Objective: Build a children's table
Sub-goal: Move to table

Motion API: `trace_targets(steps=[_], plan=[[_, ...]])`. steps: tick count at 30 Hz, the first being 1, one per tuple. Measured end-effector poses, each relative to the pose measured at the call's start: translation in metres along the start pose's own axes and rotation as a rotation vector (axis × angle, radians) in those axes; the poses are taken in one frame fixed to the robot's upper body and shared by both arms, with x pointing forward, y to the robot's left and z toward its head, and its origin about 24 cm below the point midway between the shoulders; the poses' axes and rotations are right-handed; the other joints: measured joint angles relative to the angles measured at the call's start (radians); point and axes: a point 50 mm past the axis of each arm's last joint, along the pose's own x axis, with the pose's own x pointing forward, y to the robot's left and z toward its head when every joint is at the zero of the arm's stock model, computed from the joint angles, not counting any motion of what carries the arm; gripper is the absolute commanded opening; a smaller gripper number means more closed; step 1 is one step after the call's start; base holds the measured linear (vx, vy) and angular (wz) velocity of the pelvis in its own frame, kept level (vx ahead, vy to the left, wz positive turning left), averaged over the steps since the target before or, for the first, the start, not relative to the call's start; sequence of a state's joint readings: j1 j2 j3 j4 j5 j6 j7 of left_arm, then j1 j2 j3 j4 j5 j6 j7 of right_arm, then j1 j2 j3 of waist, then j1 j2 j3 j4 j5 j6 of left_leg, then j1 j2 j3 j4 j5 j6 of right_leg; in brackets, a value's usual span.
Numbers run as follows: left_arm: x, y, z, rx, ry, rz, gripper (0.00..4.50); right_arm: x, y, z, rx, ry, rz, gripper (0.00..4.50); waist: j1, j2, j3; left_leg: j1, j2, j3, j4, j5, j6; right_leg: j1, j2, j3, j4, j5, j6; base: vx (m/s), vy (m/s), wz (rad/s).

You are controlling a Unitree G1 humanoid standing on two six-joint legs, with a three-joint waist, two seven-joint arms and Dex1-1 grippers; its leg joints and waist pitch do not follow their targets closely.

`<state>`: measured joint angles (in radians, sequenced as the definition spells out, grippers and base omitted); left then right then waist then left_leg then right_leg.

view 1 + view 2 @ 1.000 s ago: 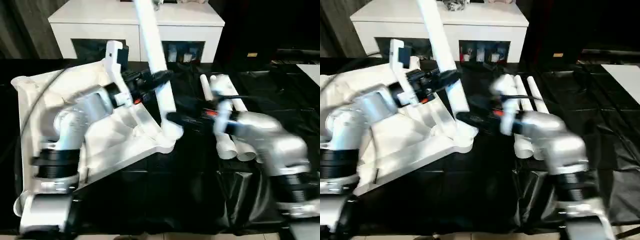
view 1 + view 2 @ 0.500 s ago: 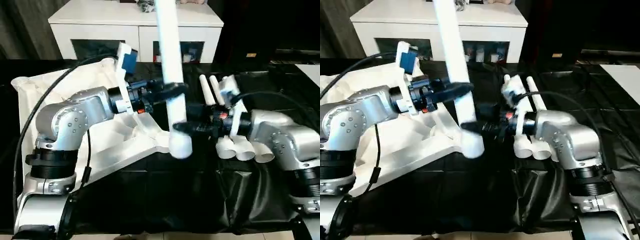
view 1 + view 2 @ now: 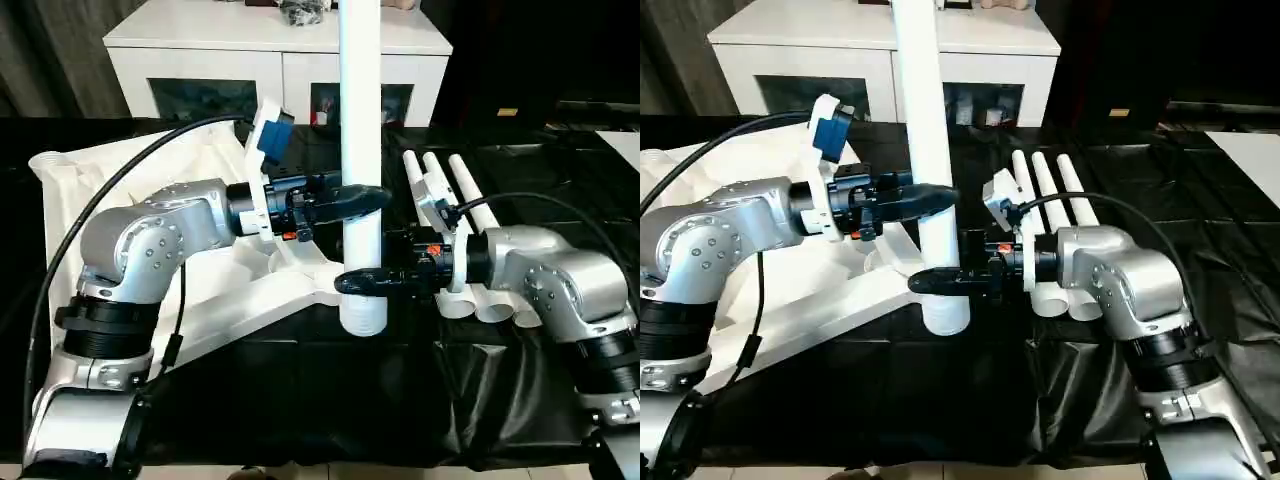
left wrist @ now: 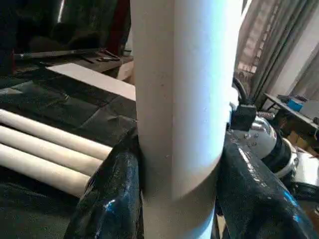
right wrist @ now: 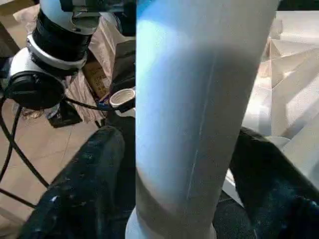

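Left gripper (image 3: 365, 197) clamped on upright leg (image 3: 360, 120), frame centre, fingers (image 4: 117, 184) pressed against both sides. Right gripper (image 3: 352, 282) lower on same leg, near its wide bottom end; fingers (image 5: 84, 174) straddle tube with gaps showing, whether gripping cannot tell. Leg's base hangs just past corner of tabletop (image 3: 120, 180), which lies underside-up at left on black cloth (image 3: 330, 400). Three spare legs (image 3: 440, 180) side by side, right of centre. White cabinet (image 3: 200, 50) at top.

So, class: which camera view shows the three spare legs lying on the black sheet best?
The right eye view: all three spare legs lie side by side there, seen nearly whole behind the right arm. The left eye view shows them likewise, slightly more covered. The left wrist view catches only a stretch of them past the held leg.
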<state>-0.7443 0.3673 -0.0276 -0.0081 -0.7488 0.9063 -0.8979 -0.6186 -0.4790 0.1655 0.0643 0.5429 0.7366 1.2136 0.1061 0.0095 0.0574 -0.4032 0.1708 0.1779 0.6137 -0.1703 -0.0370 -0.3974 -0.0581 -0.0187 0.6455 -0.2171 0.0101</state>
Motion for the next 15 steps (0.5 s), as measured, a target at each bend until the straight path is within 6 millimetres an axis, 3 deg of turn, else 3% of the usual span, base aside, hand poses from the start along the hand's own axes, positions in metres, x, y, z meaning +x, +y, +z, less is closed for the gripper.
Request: trace_targets(steps=[3, 4, 15], plan=[[0.0003, -0.0008, -0.0001, 0.002, 0.002, -0.013, 1.84, -0.0011, 0.0008, -0.0004, 0.003, 0.006, 0.014, 3.03, 0.003, 0.0, 0.0, 0.0, 0.0, 0.0, 0.0, 0.0, 0.0, 0.0, 0.0, 0.0, 0.0, 0.0, 0.0, 0.0, 0.0, 0.0], [0.0006, -0.0009, -0.0002, 0.003, 0.002, -0.014, 1.84, -0.0008, 0.0011, -0.0007, 0.004, 0.008, 0.02, 2.72, 0.004, 0.0, 0.0, 0.0, 0.0, 0.0, 0.0, 0.0, 0.0, 0.0, 0.0, 0.0, 0.0, 0.0, 0.0, 0.0, 0.0, 0.0], [0.0052, -0.003, -0.0033, -0.002, 0.017, -0.043, 1.84, -0.0006, 0.003, -0.0096, 0.038, 0.026, 0.033, 1.94, 0.006, 0.0, 0.0, 0.0, 0.0, 0.0, 0.002, 0.0, 0.0, 0.0, 0.0, 0.0, 0.001, 0.0, 0.0, 0.0, 0.0, 0.0]])
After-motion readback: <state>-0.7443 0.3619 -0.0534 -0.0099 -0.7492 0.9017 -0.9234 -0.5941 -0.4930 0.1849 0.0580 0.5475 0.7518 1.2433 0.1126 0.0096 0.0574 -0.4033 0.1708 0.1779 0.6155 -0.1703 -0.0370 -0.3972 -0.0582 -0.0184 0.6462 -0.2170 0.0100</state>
